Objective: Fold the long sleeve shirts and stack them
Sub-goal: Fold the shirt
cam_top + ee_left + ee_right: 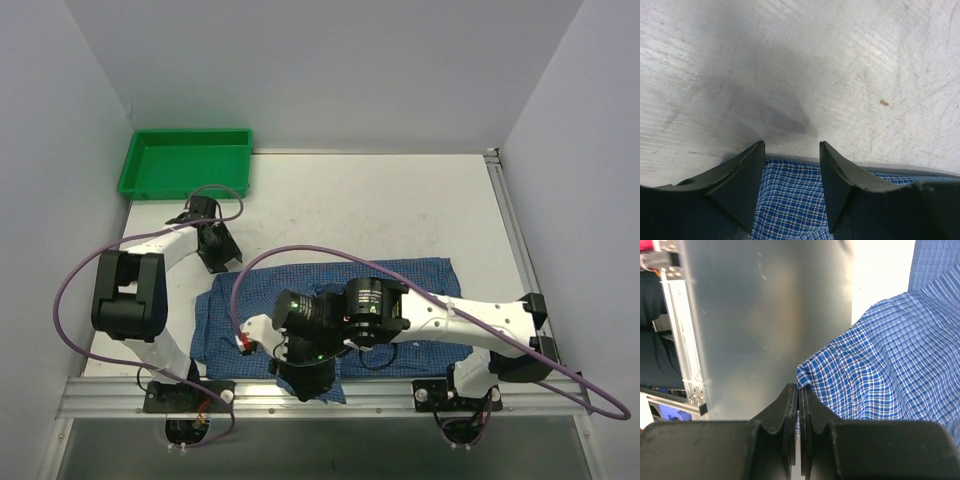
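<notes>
My right end effector (798, 388) is closed flat on a raised edge of the blue checked shirt (425, 275), at the cloth's near side, by the counter's (380, 205) front rail. The shirt lies spread on the near half of the counter, its long axis running left to right along that rail. I cannot tell which end the collar faces. My left end effector (791, 145) is open over the shirt's far-left border, holding nothing.

The shirt (430, 272) lies on the table (400, 210), along its near edge — tray (185, 187) behind, far left.
</notes>
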